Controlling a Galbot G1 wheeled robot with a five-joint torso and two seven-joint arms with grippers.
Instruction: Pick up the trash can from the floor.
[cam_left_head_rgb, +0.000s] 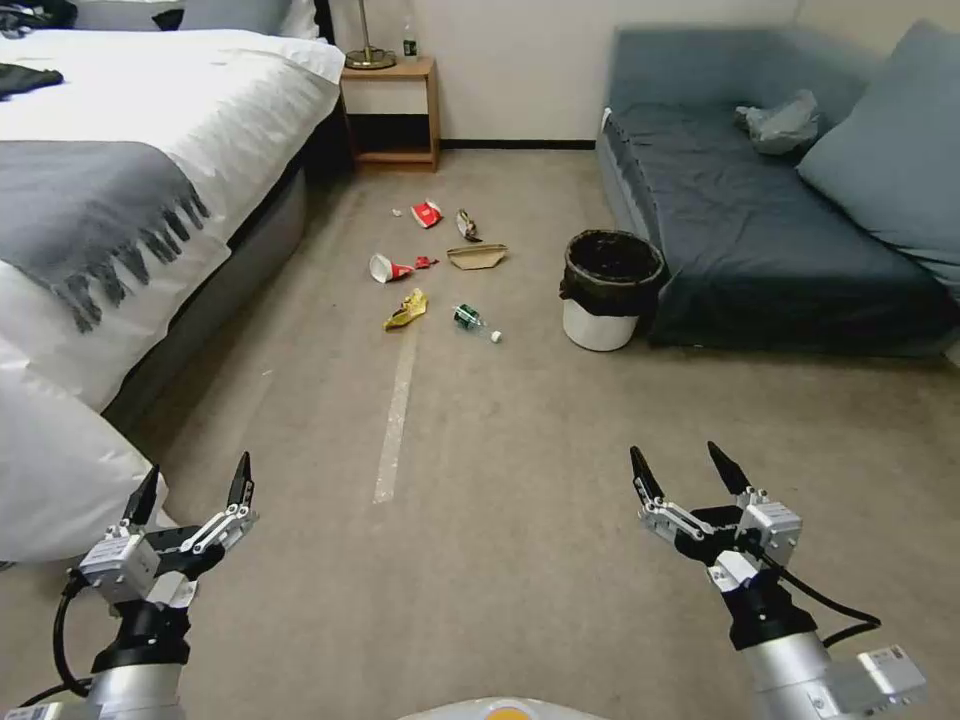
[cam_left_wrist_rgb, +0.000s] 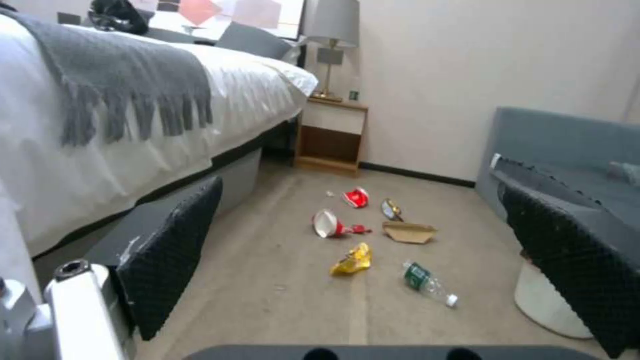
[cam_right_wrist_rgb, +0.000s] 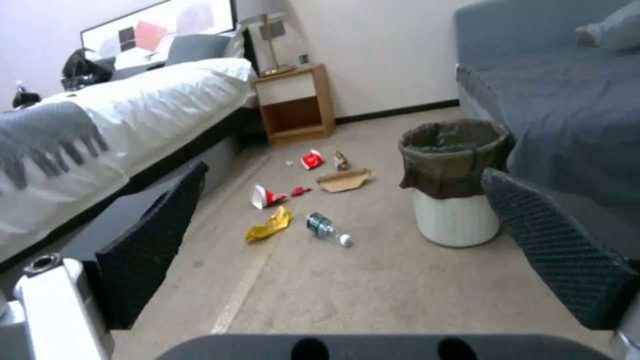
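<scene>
A: Right at the front, both arms are up over the floor (cam_left_head_rgb: 520, 480). The left tool (cam_left_head_rgb: 193, 488) has its fingers spread wide, nothing between them, touching nothing.

B: Same on the other side: the right tool (cam_left_head_rgb: 688, 468) is splayed apart and empty, hanging above bare carpet.

A: Between them a pale tape strip (cam_left_head_rgb: 396, 412) runs forward along the carpet, and the white bed (cam_left_head_rgb: 150, 200) with its grey fringed throw (cam_left_head_rgb: 90, 215) fills the left flank.

B: Further out there's litter: a yellow wrapper (cam_left_head_rgb: 407, 309), a green bottle (cam_left_head_rgb: 473, 321), a brown paper bag (cam_left_head_rgb: 477, 257), two red-and-white cups (cam_left_head_rgb: 390, 268).

A: And the trash can (cam_left_head_rgb: 608, 289) stands upright on the floor, right of the litter, tight against the front of the blue sofa (cam_left_head_rgb: 760, 230), well apart from both tools.

B: The right wrist view gives it whole, with the black liner (cam_right_wrist_rgb: 455, 155) folded over a white body. In the left wrist view only a slice of the can's white body peeks out behind a finger pad (cam_left_wrist_rgb: 580, 265).

A: The path to it is open carpet; the bottle lies nearest, off to its left.

B: At the back, a wooden nightstand (cam_left_head_rgb: 392, 112) against the wall, and a grey bag (cam_left_head_rgb: 782, 124) on the sofa.
</scene>
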